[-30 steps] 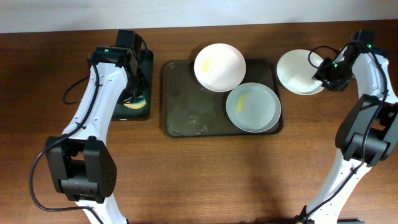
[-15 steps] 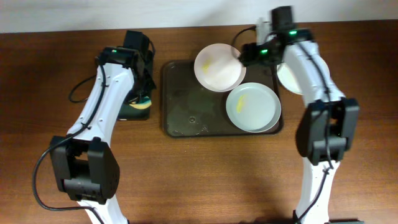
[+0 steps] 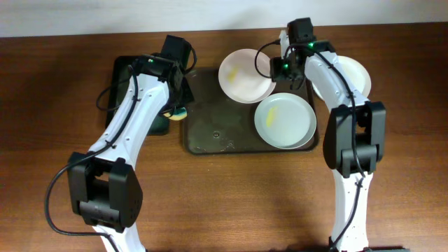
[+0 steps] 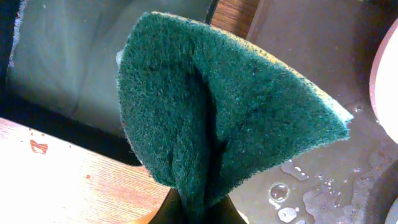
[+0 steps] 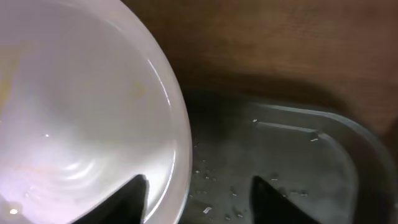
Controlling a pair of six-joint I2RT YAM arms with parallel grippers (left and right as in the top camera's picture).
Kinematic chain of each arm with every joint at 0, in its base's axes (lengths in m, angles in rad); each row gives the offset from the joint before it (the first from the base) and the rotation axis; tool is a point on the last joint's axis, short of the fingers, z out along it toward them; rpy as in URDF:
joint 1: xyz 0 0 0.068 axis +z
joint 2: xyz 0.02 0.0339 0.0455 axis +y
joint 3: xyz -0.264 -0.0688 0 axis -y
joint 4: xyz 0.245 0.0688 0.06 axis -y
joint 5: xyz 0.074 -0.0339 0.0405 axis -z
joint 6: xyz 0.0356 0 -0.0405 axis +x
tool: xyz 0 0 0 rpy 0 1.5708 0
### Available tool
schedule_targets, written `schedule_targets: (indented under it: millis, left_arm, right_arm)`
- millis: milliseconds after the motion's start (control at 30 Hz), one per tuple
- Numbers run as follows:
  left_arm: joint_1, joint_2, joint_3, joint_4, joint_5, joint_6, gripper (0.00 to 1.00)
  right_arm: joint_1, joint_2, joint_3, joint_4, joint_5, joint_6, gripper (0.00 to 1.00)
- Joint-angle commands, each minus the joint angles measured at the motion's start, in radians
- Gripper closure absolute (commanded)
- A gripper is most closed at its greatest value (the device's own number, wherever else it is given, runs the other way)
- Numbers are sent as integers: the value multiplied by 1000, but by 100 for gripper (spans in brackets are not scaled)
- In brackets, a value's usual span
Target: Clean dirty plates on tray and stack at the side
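The brown-grey tray (image 3: 217, 119) holds two white plates with yellow smears, one at the back (image 3: 241, 75) and one at the front right (image 3: 285, 120). A third plate (image 3: 355, 75) lies on the table to the right of the tray, partly behind my right arm. My right gripper (image 3: 281, 68) is open at the back plate's right rim. In the right wrist view one finger is over the plate (image 5: 81, 112) and the other over the tray (image 5: 280, 155). My left gripper (image 3: 177, 105) is shut on a green-and-yellow sponge (image 4: 211, 106) over the tray's left edge.
A smaller black tray (image 3: 133, 77) sits on the table left of the large tray. Water drops lie on the large tray's wet floor (image 4: 311, 186). The left arm's cable (image 3: 105, 101) loops over the black tray.
My right gripper left the plate on the table and swung left to the back plate's rim. My left gripper carried the sponge right from the black tray to the large tray's left edge.
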Motion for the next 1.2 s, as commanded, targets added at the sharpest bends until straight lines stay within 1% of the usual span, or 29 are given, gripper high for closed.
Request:
schedule_targets:
  millis: [0,100,133,167,233,333,433,733,767,833,1067,1100,1167]
  left_arm:
    - [0,4,0,2,0,19,100]
    - [0,4,0,3,0,19,100]
    - [0,4,0,3,0,19,100]
    - [0,4,0,3,0,19,100]
    - [0,4,0,5,0,19,100]
    - [0,4,0,7,0,19,100]
    - [0,4,0,10,0,19,100]
    - [0,4,-1,10,0,19,100]
    - [0,4,-1,10,0,19,100]
    - [0,4,-1,10,0,19,100]
    - [0,5,-1,15,2,19,100]
    - [-1,6,-1,18,9,26,100]
    - [-3,13,-2,42,60,77,100]
  right_arm:
    - [2,39,-5,7,-36,45,55]
    - [2,53,-5,11,-51,59,55]
    - [2,54,-5,11,-51,61,62]
    - [3,54,-5,14,-51,61,72]
    - [8,54,-5,22,-55,61,79]
    - [26,54,-5,29,-90,60,83]
    - [61,54,-5,29,-111,60,96]
    - [171,54,-5,-4,-112,45,96]
    - [174,54,-5,-13,-119,40,96]
    - [184,54,-5,-49,-163,-21,96]
    - [195,54,-5,-152,-151,-50,96]
    - [194,54,-5,-160,-152,-59,96]
    - [195,54,-5,-171,-152,-68,96]
